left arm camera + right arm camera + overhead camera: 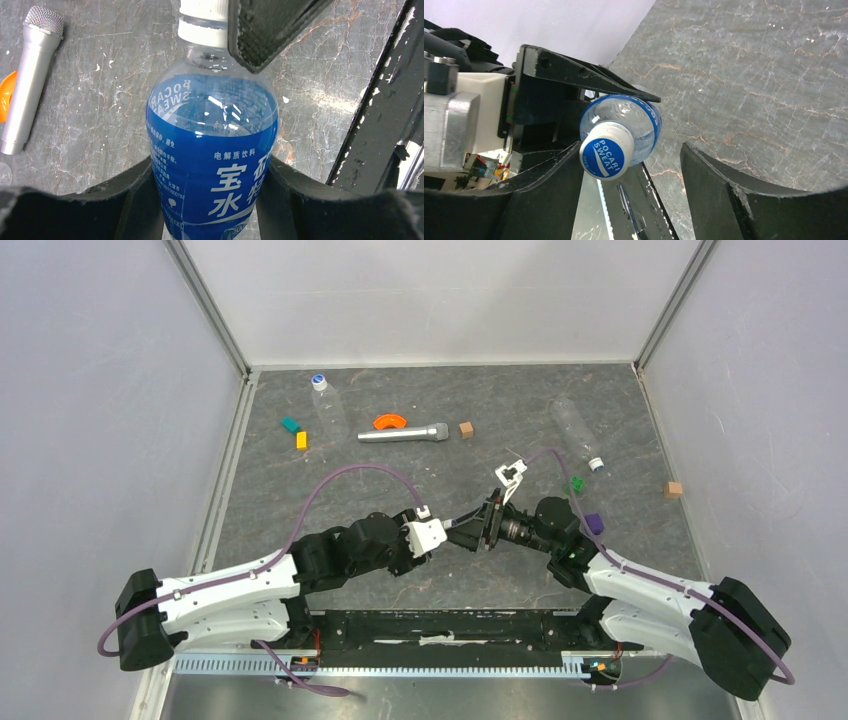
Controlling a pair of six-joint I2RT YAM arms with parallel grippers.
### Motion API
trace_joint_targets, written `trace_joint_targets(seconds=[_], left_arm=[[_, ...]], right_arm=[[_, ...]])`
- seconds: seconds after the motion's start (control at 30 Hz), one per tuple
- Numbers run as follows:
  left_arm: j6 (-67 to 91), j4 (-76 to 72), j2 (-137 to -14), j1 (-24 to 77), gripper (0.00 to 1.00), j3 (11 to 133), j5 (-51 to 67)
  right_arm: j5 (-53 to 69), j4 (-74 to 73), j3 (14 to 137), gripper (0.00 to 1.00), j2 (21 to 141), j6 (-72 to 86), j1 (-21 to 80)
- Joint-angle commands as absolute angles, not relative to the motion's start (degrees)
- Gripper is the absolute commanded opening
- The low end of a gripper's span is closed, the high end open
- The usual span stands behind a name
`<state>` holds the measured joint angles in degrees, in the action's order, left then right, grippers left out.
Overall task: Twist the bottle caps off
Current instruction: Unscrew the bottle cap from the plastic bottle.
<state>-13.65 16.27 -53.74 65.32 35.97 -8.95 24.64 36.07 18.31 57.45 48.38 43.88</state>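
Pale grey walls (100, 390) box in a dark marbled tabletop (300, 490). The left pincer (209, 167) is clamped on the small clear blue-labelled plastic bottle (212, 130); its white-rimmed blue cap (605, 150) sits between the parted fingers of the right pincer (630, 150).

The left hand (210, 192) clamps a blue-labelled bottle (212, 135) between its two black fingers (132, 192) at the bottom centre of the frame. The bottle's neck points to the top edge and still wears a white cap (202, 22). Coming in at upper right is the right hand (305, 105). Its ribbed black pad (260, 35) overlaps the cap's right side, but contact cannot be judged. On the grey veined worktop (100, 75) at upper left lies a silver cylinder (27, 80) with a mesh head. An orange piece (5, 95) sits just beside it at the left edge.
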Motion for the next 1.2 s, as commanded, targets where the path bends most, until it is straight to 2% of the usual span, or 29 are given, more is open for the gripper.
trace_joint_targets(seconds=[0.0, 0.33, 0.6, 0.93, 1.17], left_arm=[[-13.49, 15.09, -52.97, 65.28, 0.04, 38.47, -9.14], [-13.34, 13.7, -50.92, 65.28, 0.04, 37.3, -8.99], [-13.14, 13.8, -50.0, 65.29, 0.04, 36.67, -9.2], [-12.87, 13.85, -48.67, 65.25, 0.04, 36.18, -9.63], [-12.97, 13.89, -49.62, 65.28, 0.04, 36.14, -9.48]], right_arm=[[25.04, 36.79, 20.13, 0.73, 58.06, 48.14, 44.07], [20.49, 39.03, 15.63, 0.71, 58.83, 50.36, 43.53], [23.06, 44.7, 13.75, 0.7, 61.35, 53.61, 43.02], [22.37, 44.07, 12.87, 0.7, 60.67, 53.1, 42.37], [28.88, 50.63, 12.56, 0.73, 61.1, 52.78, 42.05]])
